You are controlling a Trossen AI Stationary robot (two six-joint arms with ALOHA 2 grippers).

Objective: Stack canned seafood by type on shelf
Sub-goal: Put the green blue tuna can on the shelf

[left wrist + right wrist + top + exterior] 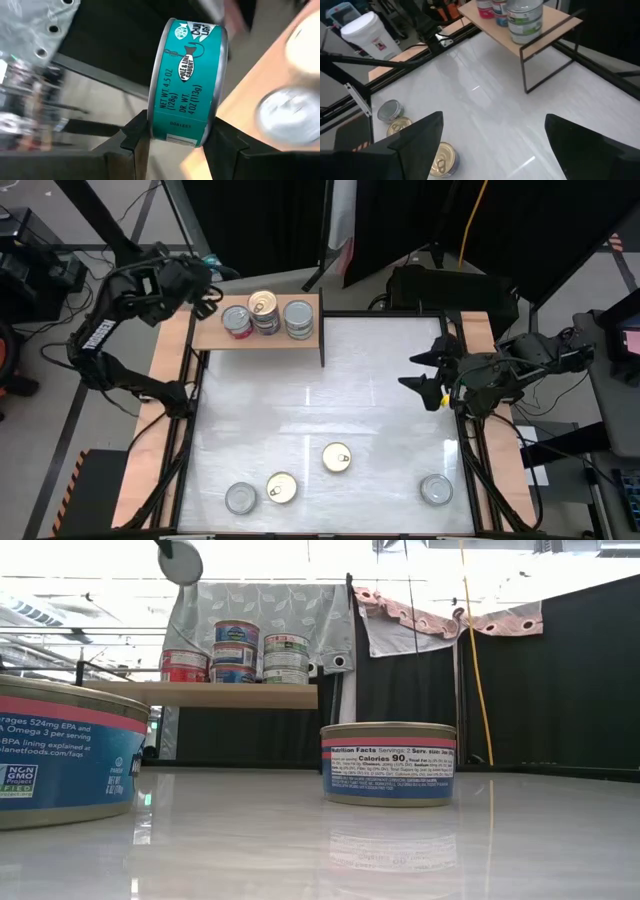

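While the white table [330, 390] carries four loose tins along its near edge, the task is judged roughly half done. The wooden shelf [215, 338] at the far left corner is already loaded with three stacks of canned seafood [267, 315], sorted by label. A teal tin [187, 82] is clamped on its edge between the fingers of the left gripper [172, 137], just beside the shelf's left end. The right gripper [432, 370] is held idle at the table's right edge, its fingers spread and empty. A gold-lidded tin [337, 457] and its neighbours remain to be shelved; nothing is seen blocking the way.
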